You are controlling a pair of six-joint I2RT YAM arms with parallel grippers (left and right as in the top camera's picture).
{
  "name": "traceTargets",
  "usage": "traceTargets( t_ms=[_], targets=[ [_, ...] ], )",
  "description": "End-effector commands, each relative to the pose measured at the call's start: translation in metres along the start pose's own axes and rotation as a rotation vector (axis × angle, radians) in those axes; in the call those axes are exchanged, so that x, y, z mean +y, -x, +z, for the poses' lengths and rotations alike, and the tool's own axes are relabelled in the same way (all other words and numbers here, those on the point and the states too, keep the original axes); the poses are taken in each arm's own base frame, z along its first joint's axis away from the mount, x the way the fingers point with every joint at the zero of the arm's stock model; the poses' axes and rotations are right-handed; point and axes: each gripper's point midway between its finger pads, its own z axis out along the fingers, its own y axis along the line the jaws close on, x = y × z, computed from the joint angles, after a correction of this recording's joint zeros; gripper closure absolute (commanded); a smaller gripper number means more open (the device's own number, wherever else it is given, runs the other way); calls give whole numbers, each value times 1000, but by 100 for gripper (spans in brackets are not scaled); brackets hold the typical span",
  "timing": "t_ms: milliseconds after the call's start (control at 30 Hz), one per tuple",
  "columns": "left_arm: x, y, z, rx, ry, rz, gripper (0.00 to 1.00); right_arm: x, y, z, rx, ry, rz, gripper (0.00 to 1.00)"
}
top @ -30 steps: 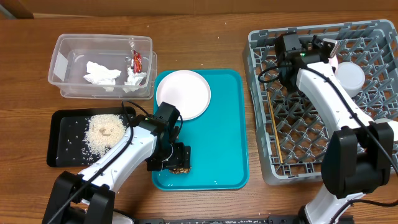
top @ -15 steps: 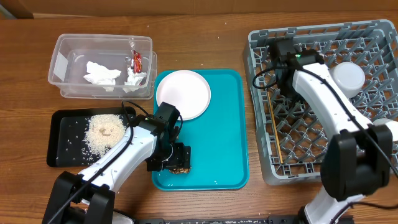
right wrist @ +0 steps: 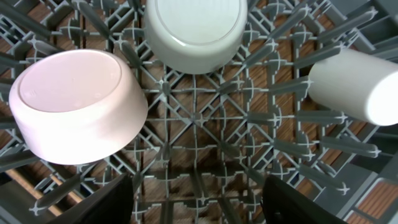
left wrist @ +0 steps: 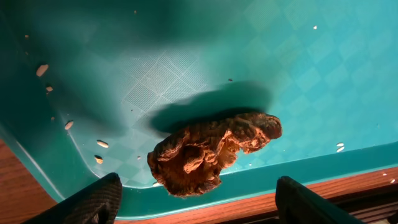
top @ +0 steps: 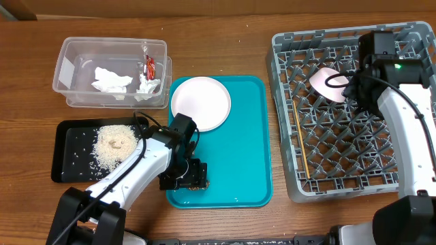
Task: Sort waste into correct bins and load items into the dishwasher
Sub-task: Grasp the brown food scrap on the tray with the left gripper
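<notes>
From above, the left arm reaches over the near-left corner of the teal tray (top: 248, 146), and the left fingers (top: 191, 174) hang over a small brown food lump (top: 199, 185) lying by the tray's near rim. A white plate (top: 200, 103) sits at the tray's far end. On the tabletop (top: 225, 41) to the left, the clear tub (top: 68, 54) holds tissue (top: 111, 80) and a red wrapper (top: 150, 66). The black tray (top: 65, 167) holds a pile of rice (top: 112, 144). The right arm (top: 395, 112) is over the grey rack (top: 289, 136), where chopsticks (top: 302, 146) lie among the pegs.

From the left wrist, the fingers are spread wide, one tip at each lower corner. The lump sits between them on the tray floor, and neither tip touches it. A few rice grains (left wrist: 101, 144) lie scattered nearby. The lump looks light, wrinkled and probably soft or crumbly, so a gentle pinch across its thick middle seems best. A hard squeeze may break it. The raised rim just beside it could get in the way of a finger.

From the right wrist, the right fingers (right wrist: 102, 200) are spread and hold nothing. Below them in the rack are an upturned pale pink bowl (right wrist: 74, 106), a pale grey bowl (right wrist: 194, 28) and a white cup (right wrist: 354, 84) on its side.
</notes>
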Motion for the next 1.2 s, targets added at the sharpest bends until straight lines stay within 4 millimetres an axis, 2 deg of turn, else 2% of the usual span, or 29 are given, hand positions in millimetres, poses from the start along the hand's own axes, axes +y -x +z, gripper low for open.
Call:
traceTargets(
  t_ms=[0,200,267,367,467,567,833,1100,1133,1167],
  targets=[
    [0,-6,4,21,-3,29,23,4,0,-2,12,34,7,32],
    [7,-12,19,40,4,0,32,5,0,-2,13,36,7,32],
    [10,-15,23,47,8,-2,46,5,0,-2,13,36,7,32],
    [9,-13,23,37,4,1,77,5,0,-2,13,36,7,32],
    [6,-7,23,15,-6,5,90,5,0,-2,13,36,7,32],
    [5,0,20,-11,-5,8,95,4,0,-2,15,35,6,32],
    [-4,25,-1,-96,11,24,96,4,-1,-2,17,33,5,32],
    [-8,36,-18,-132,28,35,95,4,-1,-2,18,32,4,32],
    [-8,36,-18,-131,27,34,88,4,-1,-2,18,32,4,32],
    [-8,36,-18,-129,28,35,74,4,-1,-2,18,32,4,32]
  ],
)
